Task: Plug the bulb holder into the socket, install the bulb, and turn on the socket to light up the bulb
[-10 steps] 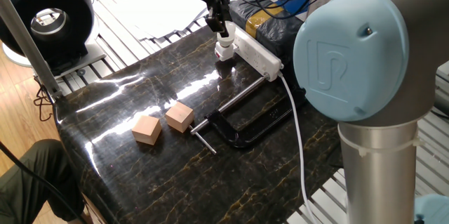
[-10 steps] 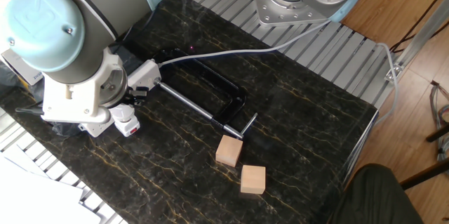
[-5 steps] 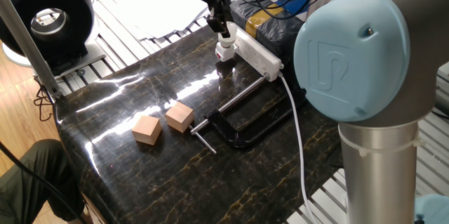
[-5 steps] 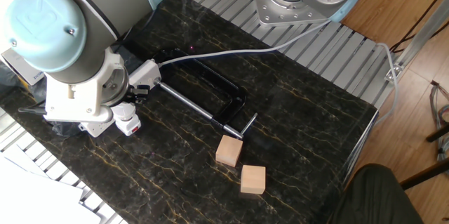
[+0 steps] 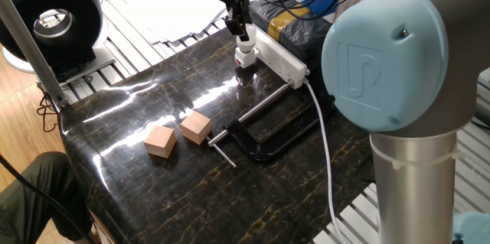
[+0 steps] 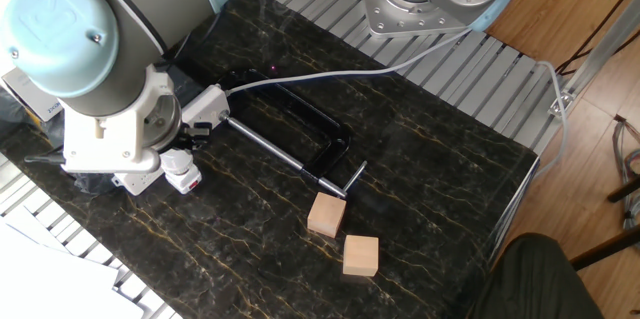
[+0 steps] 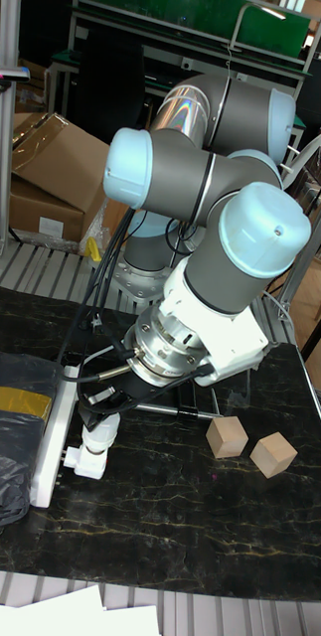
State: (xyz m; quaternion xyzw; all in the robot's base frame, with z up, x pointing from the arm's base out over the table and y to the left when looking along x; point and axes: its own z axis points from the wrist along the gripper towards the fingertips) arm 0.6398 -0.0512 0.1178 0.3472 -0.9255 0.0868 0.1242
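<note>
A UR logo marks the arm's cap (image 5: 360, 68). The tool (image 5: 243, 36) is at the upright bulb holder (image 5: 245, 53), red mark at 6 o'clock, beside the socket (image 5: 282, 58).

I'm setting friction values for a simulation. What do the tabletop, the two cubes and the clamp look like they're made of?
The tabletop looks like polished dark stone or a stone-look laminate: tan veins and mirror-like glare. The two cubes look like bare matte wood, pale tan. The clamp looks like black-painted metal with a shiny bare steel screw and handle.

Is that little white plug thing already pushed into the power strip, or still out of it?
Partway in. The bulb holder is held up by the end of the socket, above the table.
</note>
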